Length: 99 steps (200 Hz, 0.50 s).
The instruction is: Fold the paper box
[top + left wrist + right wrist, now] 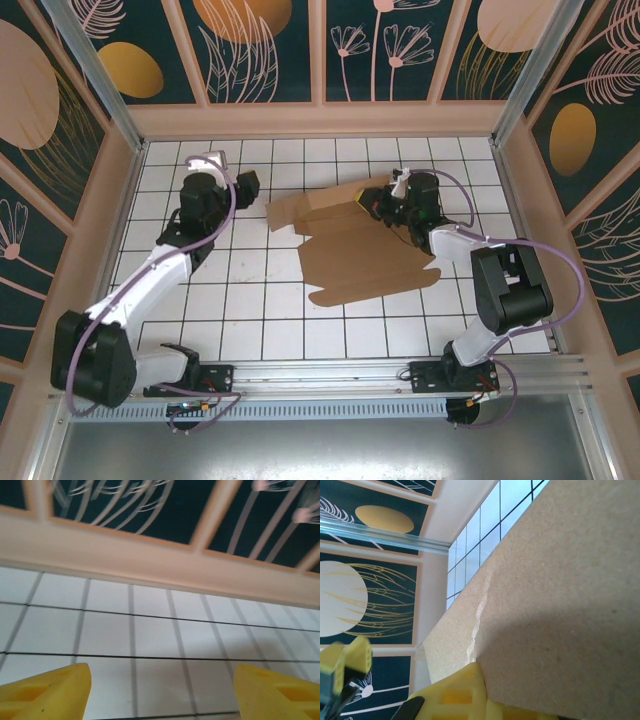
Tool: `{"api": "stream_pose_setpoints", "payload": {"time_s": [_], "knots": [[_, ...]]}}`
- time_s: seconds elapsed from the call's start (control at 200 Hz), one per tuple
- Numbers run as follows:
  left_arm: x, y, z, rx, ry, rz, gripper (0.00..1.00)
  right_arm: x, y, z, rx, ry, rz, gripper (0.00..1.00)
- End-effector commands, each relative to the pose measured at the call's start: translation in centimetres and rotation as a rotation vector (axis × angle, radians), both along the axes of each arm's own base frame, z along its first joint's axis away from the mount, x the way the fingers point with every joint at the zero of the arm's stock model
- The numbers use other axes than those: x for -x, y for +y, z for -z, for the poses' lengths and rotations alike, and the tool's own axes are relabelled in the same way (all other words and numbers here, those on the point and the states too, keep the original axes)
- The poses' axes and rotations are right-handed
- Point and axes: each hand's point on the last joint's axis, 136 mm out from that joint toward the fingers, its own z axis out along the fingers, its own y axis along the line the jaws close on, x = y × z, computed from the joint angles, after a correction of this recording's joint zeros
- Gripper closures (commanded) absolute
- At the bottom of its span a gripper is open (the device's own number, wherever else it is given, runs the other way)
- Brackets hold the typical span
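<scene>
One flat die-cut sheet, basically: the paper box [360, 255] is plain brown corrugated cardboard, matte and slightly fuzzy up close. It lies right of centre on the white tiled table [240, 300]. The outline is all notches and tabs, rounded at the near corners. The far part is creased up into a raised flap, and the right wrist view shows a whitish scuff along one fold.

Plenty of bare tile to the left and in front of it. The far and right edges sit nearer the wooden wall [320, 118], but apart from it.

Left gripper [160, 690] is off to the left, clear of the cardboard, its yellow fingers spread wide with bare tile showing between them. Right gripper [381, 208] is at the raised flap, fingers pressed together, with one ribbed yellow finger [462, 692] tight against the cardboard face. Can't tell from this angle whether a flap edge is actually caught in there.
</scene>
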Motion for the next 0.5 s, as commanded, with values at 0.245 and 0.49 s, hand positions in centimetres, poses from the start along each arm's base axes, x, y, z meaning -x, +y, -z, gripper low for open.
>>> {"api": "stream_pose_setpoints", "payload": {"time_s": [0.245,0.49], "knots": [[-3.6,-3.5,12.1,-0.039,0.379,0.143,0.37,1.0,-0.7,2.2,0.027,0.128,-0.021,1.0],[-2.1,-5.7,14.2,0.075,0.449,0.241,0.42,-0.2,-0.7,2.4,0.015,0.151,0.009,1.0]]}}
